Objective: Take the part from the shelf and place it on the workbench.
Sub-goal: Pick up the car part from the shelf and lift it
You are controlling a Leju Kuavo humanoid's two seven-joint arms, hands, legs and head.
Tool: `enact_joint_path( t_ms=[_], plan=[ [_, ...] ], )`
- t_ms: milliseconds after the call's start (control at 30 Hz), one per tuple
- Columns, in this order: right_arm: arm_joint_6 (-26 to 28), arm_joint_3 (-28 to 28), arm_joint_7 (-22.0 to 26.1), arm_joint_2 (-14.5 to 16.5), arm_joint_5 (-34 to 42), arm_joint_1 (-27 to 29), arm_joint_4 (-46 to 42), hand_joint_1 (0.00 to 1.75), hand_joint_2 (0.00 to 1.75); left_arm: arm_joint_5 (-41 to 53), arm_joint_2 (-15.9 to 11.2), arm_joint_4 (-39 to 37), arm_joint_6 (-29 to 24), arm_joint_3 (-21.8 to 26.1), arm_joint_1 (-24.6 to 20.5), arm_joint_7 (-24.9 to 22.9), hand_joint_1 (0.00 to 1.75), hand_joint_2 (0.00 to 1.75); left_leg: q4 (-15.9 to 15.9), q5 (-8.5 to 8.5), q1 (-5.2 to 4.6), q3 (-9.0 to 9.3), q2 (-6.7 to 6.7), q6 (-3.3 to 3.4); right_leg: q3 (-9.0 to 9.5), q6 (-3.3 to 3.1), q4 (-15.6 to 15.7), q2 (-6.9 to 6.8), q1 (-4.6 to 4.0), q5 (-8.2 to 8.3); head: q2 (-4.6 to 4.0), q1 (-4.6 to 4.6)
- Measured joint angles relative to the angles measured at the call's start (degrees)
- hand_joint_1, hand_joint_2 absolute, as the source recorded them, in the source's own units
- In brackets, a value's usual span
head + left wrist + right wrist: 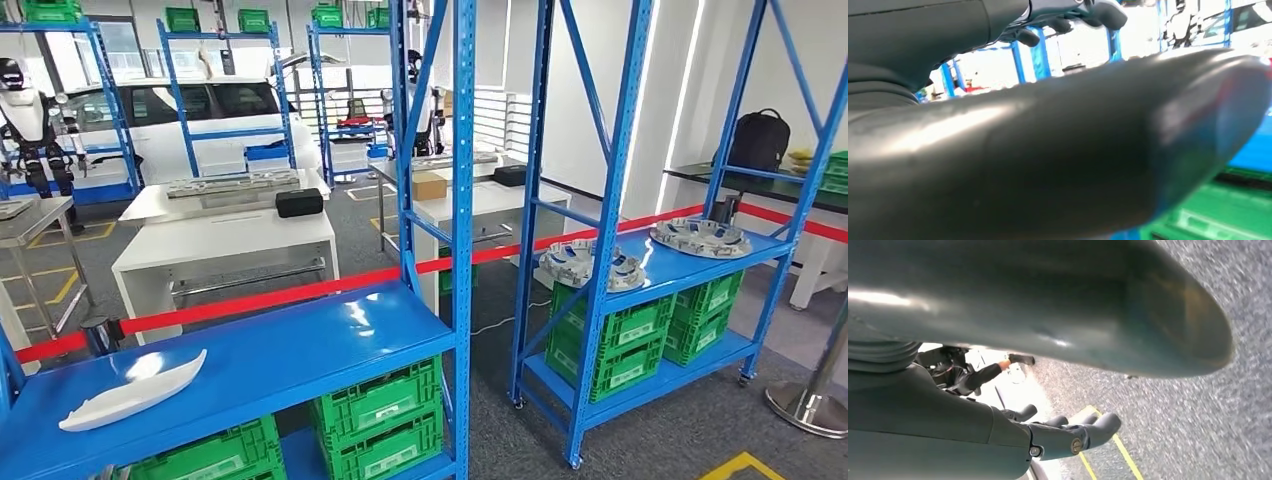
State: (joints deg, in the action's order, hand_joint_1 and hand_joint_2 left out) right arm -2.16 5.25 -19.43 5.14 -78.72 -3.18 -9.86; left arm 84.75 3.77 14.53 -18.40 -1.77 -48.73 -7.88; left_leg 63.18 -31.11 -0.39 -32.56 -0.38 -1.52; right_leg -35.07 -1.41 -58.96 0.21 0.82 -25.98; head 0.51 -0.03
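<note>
1. My left hand: thick, smooth dark-grey thumb with a glossy sheen and a rounded tip; darker, slimmer fingers behind it.
2. My right hand: broad grey thumb, glossy, with small scuff marks.
3. Its fingers: dark grey, rounded tips, a small brass-coloured screw and a metal fastener at the base.

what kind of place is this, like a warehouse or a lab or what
Most likely a factory-style workshop or robot test hall: blue steel shelving stacked with green crates, metal parts on the shelves, white workbenches, and a car parked behind.
</note>
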Motion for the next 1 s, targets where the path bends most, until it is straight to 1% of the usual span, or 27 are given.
enact_joint_path(
  t_ms=[67, 100, 133, 167, 200, 233, 267, 300, 333, 367, 433, 467, 500, 533, 567, 600, 633, 667, 700, 733, 767, 800, 833, 867, 933, 967, 1000],
  plan=[
    [0.0, 0.0, 0.0, 0.0, 0.0, -0.1, 0.0, 0.00, 0.00, 0.0, 0.0, 0.0, 0.0, 0.0, -0.2, 0.3, 0.00, 0.00, 6.9, -2.75, 0.23, -4.19, 0.07, -0.51, 0.53, -0.32, 0.0, 0.03, 0.00, -0.60, 0.00, -0.17],
    [0.0, 0.0, 0.0, 0.0, 0.1, 0.0, 0.0, 0.00, 0.00, 0.0, 0.0, -0.1, 0.0, 0.0, -0.1, 0.4, 0.00, 0.00, 9.8, -3.66, 0.34, -6.32, 0.08, -0.69, 0.78, -0.35, 0.0, 0.06, 0.00, -0.93, 0.00, -0.20],
    [0.0, 0.1, 0.0, 0.0, 0.1, 0.0, 0.0, 0.00, 0.00, 0.0, 0.0, -0.1, 0.0, 0.0, 0.0, 0.4, 0.00, 0.00, 11.2, -3.54, 0.42, -7.72, 0.08, -0.80, 1.12, -0.32, 0.0, 0.09, 0.00, -1.26, -0.01, -0.25],
    [0.1, 0.1, 0.0, 0.0, 0.1, 0.1, 0.0, 0.00, 0.00, 0.0, 0.0, -0.1, 0.0, 0.0, 0.0, 0.3, 0.00, 0.00, 10.4, -2.19, 0.47, -8.07, 0.09, -0.77, 1.56, -0.26, 0.0, 0.12, 0.00, -1.60, 0.00, -0.26],
    [0.1, 0.1, 0.0, 0.0, 0.1, 0.1, 0.0, 0.00, 0.00, 0.0, 0.0, -0.2, 0.1, 0.0, 0.0, 0.3, 0.00, 0.00, 7.6, 0.23, 0.50, -7.37, 0.09, -0.61, 2.12, -0.15, 0.0, 0.16, 0.00, -1.97, -0.01, -0.29],
    [0.1, 0.1, 0.0, 0.0, 0.1, 0.1, 0.0, 0.00, 0.00, 0.0, 0.0, -0.2, 0.1, 0.0, 0.0, 0.3, 0.00, 0.00, 3.6, 3.10, 0.49, -6.08, 0.10, -0.30, 2.67, -0.02, 0.0, 0.17, 0.00, -2.39, -0.01, -0.32],
    [0.1, 0.1, 0.0, 0.0, 0.1, 0.1, 0.0, 0.00, 0.00, 0.1, 0.0, -0.2, 0.1, 0.0, -0.1, 0.3, 0.00, 0.00, 0.1, 4.71, 0.34, -4.91, 0.12, -0.03, 3.13, 0.17, 0.0, 0.18, -0.01, -2.73, -0.01, -0.33],
    [0.2, 0.1, 0.0, 0.0, 0.1, 0.0, 0.0, 0.00, 0.00, 0.1, 0.0, -0.2, 0.1, 0.0, -0.2, 0.3, 0.00, 0.00, -2.6, 5.49, 0.16, -3.88, 0.15, 0.27, 3.39, 0.45, 0.1, 0.18, -0.02, -3.03, -0.01, -0.39],
    [0.3, 0.1, 0.0, 0.1, 0.1, 0.0, 0.0, 0.00, 0.00, 0.1, 0.0, -0.2, 0.2, 0.0, -0.3, 0.1, 0.00, 0.00, -4.1, 5.72, -0.03, -3.38, 0.16, 0.62, 3.60, 0.79, 0.1, 0.19, -0.03, -3.20, -0.01, -0.33],
    [0.3, 0.2, 0.0, 0.1, 0.1, -0.1, 0.0, 0.00, 0.00, 0.2, 0.0, -0.2, 0.3, 0.0, -0.4, 0.0, 0.00, 0.00, -4.5, 5.26, -0.18, -3.23, 0.19, 0.95, 3.72, 1.17, -0.1, 0.19, -0.07, -3.15, -0.01, -0.28],
    [0.4, 0.4, 0.1, 0.1, 0.2, 0.0, 0.0, 0.00, 0.00, 0.2, 0.0, 0.0, 0.4, 0.0, -0.6, -0.4, 0.00, 0.00, -5.2, 5.76, -0.03, -2.19, 0.17, 1.71, 3.90, 1.73, -0.9, 0.14, -0.12, -3.12, 0.00, -0.16],
    [0.5, 0.5, 0.1, 0.1, 0.2, 0.0, 0.0, 0.00, 0.00, 0.2, 0.0, 0.1, 0.5, 0.0, -0.8, -0.7, 0.00, 0.00, -5.4, 5.65, 0.13, -1.58, 0.17, 2.06, 3.43, 1.95, -2.1, 0.11, -0.15, -3.50, -0.01, -0.14],
    [0.5, 0.5, 0.0, 0.1, 0.2, -0.1, 0.0, 0.00, 0.00, 0.2, 0.0, 0.2, 0.5, 0.0, -1.1, -0.8, 0.00, 0.00, -5.5, 5.52, 0.26, -0.93, 0.14, 2.38, 2.28, 2.13, -4.3, 0.07, -0.13, -4.37, -0.01, -0.06],
    [0.5, 0.6, 0.0, 0.1, 0.2, -0.1, 0.0, 0.00, 0.00, 0.2, 0.0, 0.2, 0.6, 0.0, -1.3, -0.9, 0.00, 0.00, -5.6, 5.30, 0.32, -0.61, 0.14, 2.68, 0.36, 2.32, -7.4, 0.05, -0.08, -5.65, -0.01, 0.05],
    [0.5, 0.6, -0.1, 0.1, 0.2, -0.1, 0.0, 0.00, 0.00, 0.2, -0.1, 0.2, 0.6, 0.0, -1.4, -0.9, 0.00, 0.00, -5.6, 5.04, 0.32, -0.44, 0.08, 2.86, -1.99, 2.55, -10.9, 0.04, -0.05, -7.01, -0.02, 0.13],
    [0.5, 0.7, -0.2, 0.1, 0.2, -0.1, 0.0, 0.00, 0.00, 0.2, -0.1, 0.2, 0.7, 0.0, -1.4, -0.9, 0.00, 0.00, -5.5, 4.76, 0.29, -0.29, 0.01, 2.94, -4.33, 2.72, -13.9, 0.04, 0.00, -7.97, -0.01, 0.21],
    [0.5, 0.8, -0.2, 0.1, 0.2, 0.0, 0.0, 0.00, 0.00, 0.2, -0.1, 0.2, 0.7, 0.0, -1.4, -0.9, 0.00, 0.00, -5.5, 4.44, 0.28, -0.09, -0.08, 2.93, -6.06, 2.86, -15.5, 0.04, 0.04, -8.07, -0.01, 0.24],
    [0.5, 0.9, -0.3, 0.1, 0.2, 0.0, 0.0, 0.00, 0.00, 0.2, -0.1, 0.1, 0.7, 0.0, -1.3, -1.0, 0.00, 0.00, -5.4, 4.06, 0.29, 0.20, -0.16, 2.82, -6.76, 2.95, -15.0, 0.03, 0.08, -6.91, -0.01, 0.28],
    [0.5, 1.0, -0.3, 0.0, 0.2, 0.1, 0.0, 0.00, 0.00, 0.2, -0.1, 0.1, 0.8, 0.0, -1.2, -1.0, 0.00, 0.00, -5.3, 3.61, 0.33, 0.62, -0.22, 2.65, -6.38, 2.93, -12.4, 0.01, 0.12, -4.61, -0.01, 0.31],
    [0.5, 1.0, -0.3, 0.0, 0.2, 0.1, 0.0, 0.00, 0.00, 0.2, -0.1, 0.1, 0.9, 0.0, -1.2, -1.0, 0.00, 0.00, -5.1, 3.10, 0.37, 1.11, -0.25, 2.42, -5.24, 2.85, -8.4, -0.03, 0.16, -1.72, -0.01, 0.34],
    [0.5, 1.1, -0.2, 0.0, 0.2, 0.1, 0.0, 0.00, 0.00, 0.2, -0.1, 0.1, 0.9, 0.0, -1.2, -1.1, 0.00, 0.00, -5.0, 2.61, 0.35, 1.55, -0.24, 2.15, -4.02, 2.71, -4.8, -0.10, 0.10, 0.16, -0.01, 0.33],
    [0.5, 1.1, -0.1, 0.0, 0.2, 0.1, 0.0, 0.00, 0.00, 0.2, -0.1, 0.1, 1.0, 0.0, -1.3, -1.1, 0.00, 0.00, -4.9, 2.19, 0.30, 1.82, -0.22, 1.83, -3.05, 2.48, -2.2, -0.16, -0.02, 0.91, -0.02, 0.33],
    [0.6, 1.1, 0.0, 0.0, 0.2, 0.1, 0.0, 0.00, 0.00, 0.2, -0.1, 0.1, 1.1, 0.0, -1.3, -1.2, 0.00, 0.00, -4.9, 1.79, 0.23, 1.88, -0.20, 1.51, -2.50, 2.21, -0.8, -0.20, -0.12, 1.07, -0.01, 0.31],
    [0.6, 1.1, 0.0, 0.0, 0.1, 0.1, 0.0, 0.00, 0.00, 0.2, -0.1, 0.0, 1.1, 0.0, -1.2, -1.5, 0.00, 0.00, -4.8, 1.61, 0.14, 2.04, -0.20, 1.14, -2.28, 1.87, -0.7, -0.20, -0.22, 0.51, -0.02, 0.20],
    [0.8, 1.1, 0.2, 0.0, 0.1, 0.2, 0.0, 0.00, 0.00, 0.2, -0.3, 0.1, 1.2, 0.0, -1.2, -2.5, 0.00, 0.00, -4.4, 1.25, 0.13, 2.36, -0.19, 0.42, -1.47, 1.06, -0.3, -0.17, -0.11, 0.70, 0.00, 0.16],
    [0.8, 1.1, 0.2, 0.0, 0.0, 0.1, 0.0, 0.00, 0.00, 0.2, -0.5, 0.1, 1.2, 0.0, -1.2, -3.2, 0.00, 0.00, -3.5, 1.07, 0.17, 2.21, -0.15, 0.12, -1.02, 0.68, -0.2, -0.15, -0.04, 0.55, -0.01, 0.06],
    [0.9, 1.1, 0.2, 0.0, -0.1, 0.0, 0.0, 0.00, 0.00, 0.2, -0.8, 0.1, 1.2, 0.0, -1.3, -3.7, 0.00, 0.00, -1.6, 0.48, 0.26, 1.24, -0.09, -0.13, -0.55, 0.34, -0.1, -0.11, 0.05, 0.40, 0.00, 0.03]
  ],
)
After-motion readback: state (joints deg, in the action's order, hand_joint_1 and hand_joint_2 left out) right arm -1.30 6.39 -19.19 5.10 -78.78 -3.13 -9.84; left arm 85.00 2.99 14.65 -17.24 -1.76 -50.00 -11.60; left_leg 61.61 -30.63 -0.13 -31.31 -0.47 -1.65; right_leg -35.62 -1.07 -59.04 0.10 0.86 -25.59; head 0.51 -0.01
